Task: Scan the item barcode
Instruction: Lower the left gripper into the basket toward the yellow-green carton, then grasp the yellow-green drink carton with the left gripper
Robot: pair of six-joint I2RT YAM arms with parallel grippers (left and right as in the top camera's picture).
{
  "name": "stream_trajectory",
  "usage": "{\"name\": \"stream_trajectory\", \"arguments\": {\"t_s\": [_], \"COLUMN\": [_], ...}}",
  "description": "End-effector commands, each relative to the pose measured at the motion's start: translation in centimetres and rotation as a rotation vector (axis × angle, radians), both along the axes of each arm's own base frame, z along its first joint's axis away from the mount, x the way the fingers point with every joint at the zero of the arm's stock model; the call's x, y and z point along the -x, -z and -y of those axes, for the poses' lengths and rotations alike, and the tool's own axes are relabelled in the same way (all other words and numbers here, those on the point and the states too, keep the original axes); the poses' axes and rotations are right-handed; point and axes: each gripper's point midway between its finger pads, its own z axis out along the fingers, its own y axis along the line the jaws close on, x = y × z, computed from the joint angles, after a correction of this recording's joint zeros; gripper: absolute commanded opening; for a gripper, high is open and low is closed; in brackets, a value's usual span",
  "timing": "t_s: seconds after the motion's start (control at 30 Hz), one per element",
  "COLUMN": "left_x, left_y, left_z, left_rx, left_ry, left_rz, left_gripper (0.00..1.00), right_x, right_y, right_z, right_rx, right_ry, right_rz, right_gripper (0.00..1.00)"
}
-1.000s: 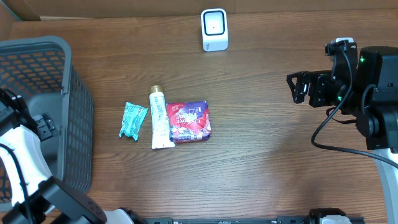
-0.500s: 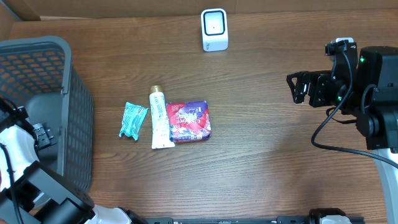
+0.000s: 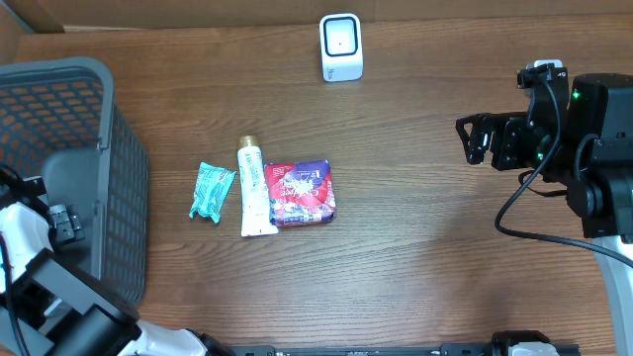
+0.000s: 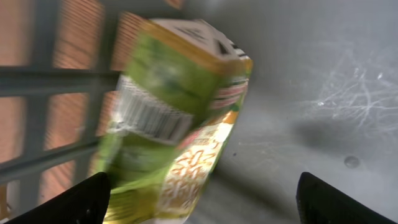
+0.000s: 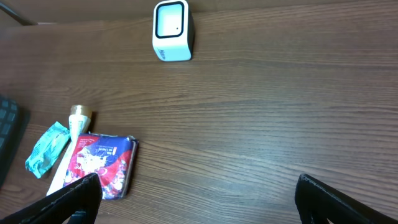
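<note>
Both are released: your left pincer (image 4: 200, 194) has a green packet (image 4: 177, 118) just ahead, your right pincer (image 5: 199, 190) hangs above the surface (image 5: 267, 112).

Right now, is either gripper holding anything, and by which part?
Nothing is held. The left gripper stands open around the green packet in the basket, one finger well clear of it. The right gripper is open and empty.

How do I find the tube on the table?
Start at the big grey basket on the left of the wooden table. Right of it, three small things lie side by side. The tube is the middle one, between a teal packet and a red-and-purple pouch: long, white, with a gold cap.
</note>
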Motion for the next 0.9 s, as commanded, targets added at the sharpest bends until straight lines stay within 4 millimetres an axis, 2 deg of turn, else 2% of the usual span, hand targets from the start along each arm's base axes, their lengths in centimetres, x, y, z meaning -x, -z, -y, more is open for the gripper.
{"name": "stream_trajectory", "arguments": {"t_s": [0.0,0.13,0.27,0.33,0.77,0.87], "left_x": [0.3,0.2,0.1,0.1,-1.8,-1.5], "left_y": [1.6,2.1,2.2,2.1,-1.3,-1.5], "left_z": [0.0,-0.1,-0.2,-0.3,-1.8,-2.1], "left_rx": [0.025,0.03,0.029,0.022,-0.122,-0.137], "left_ry": [0.014,0.014,0.015,0.015,0.051,0.063], "left_rz": [-0.032,-0.035,-0.034,-0.034,-0.09,-0.118], "left_gripper": [0.85,0.82,0.69,0.67,0.78,0.79], "right_x": [-0.1,-0.1,-0.1,-0.1,-0.1,-0.1], "right_y": [-1.5,-1.5,-1.5,-1.5,-1.5,-1.5], "right_z": [-0.1,-0.1,-0.1,-0.1,-0.1,-0.1], "right_rx": [-0.002,-0.002,-0.002,-0.002,-0.002,-0.002], "right_ry": [0.001,0.001,0.001,0.001,0.001,0.001], "right_rz": [0.041,0.04,0.041,0.04,0.041,0.04], "right_gripper": [1.0,1.0,1.0,1.0,1.0,1.0]}}
